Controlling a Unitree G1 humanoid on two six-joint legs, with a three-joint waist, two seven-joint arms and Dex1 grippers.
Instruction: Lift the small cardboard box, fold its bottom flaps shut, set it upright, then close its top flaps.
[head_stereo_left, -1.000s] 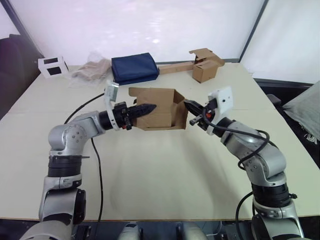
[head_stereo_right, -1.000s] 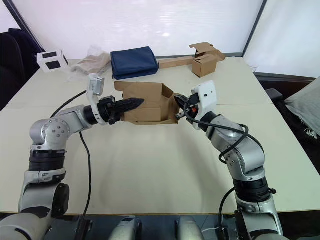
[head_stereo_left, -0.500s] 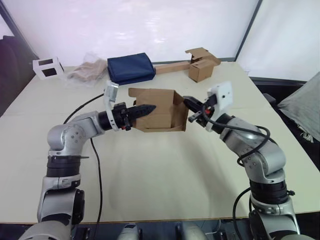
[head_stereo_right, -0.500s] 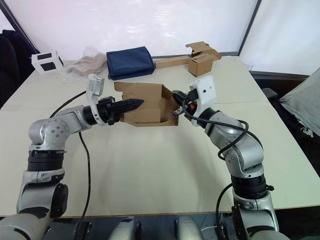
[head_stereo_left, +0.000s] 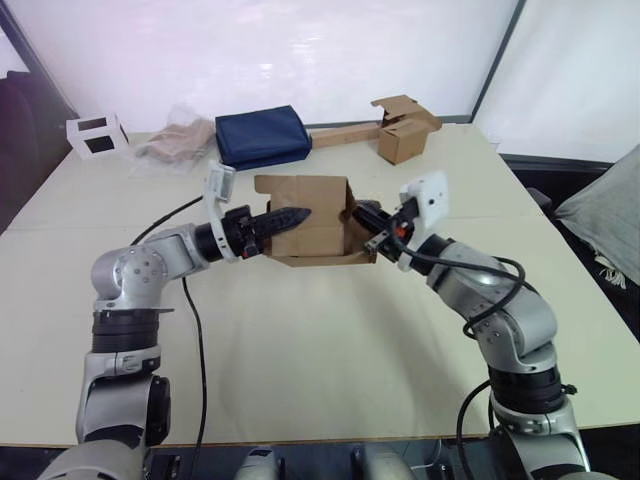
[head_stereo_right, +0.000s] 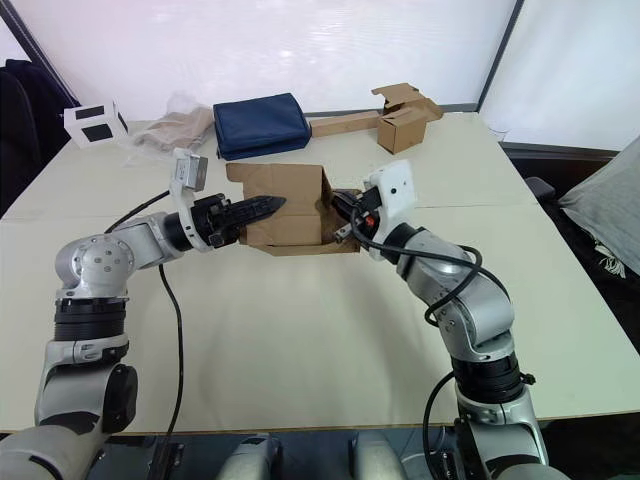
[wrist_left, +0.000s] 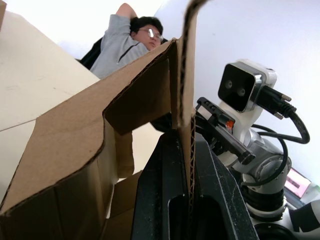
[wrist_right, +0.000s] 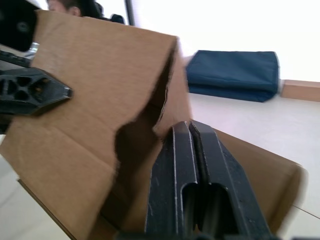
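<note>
The small cardboard box (head_stereo_left: 312, 222) is held in the air on its side over the table's middle, its open end turned toward my right arm. My left gripper (head_stereo_left: 300, 214) is shut on the box's front wall; in the left wrist view the corrugated edge (wrist_left: 189, 125) stands between the two fingers. My right gripper (head_stereo_left: 362, 215) is shut and pokes into the open end, its fingers (wrist_right: 190, 150) lying against a notched flap (wrist_right: 170, 95). A lower flap (head_stereo_left: 335, 259) sticks out well above the table. Whether these are the bottom flaps or the top flaps I cannot tell.
At the back of the table stand a folded navy cloth (head_stereo_left: 262, 137), a crumpled plastic bag (head_stereo_left: 175, 147), a small white box (head_stereo_left: 93, 134) and another brown box with a long cardboard strip (head_stereo_left: 405, 138). A person (wrist_left: 127, 37) sits beyond the table.
My right gripper has moved left, from just outside the box into its open end. The box and my left gripper have hardly moved. The camera also shifted.
</note>
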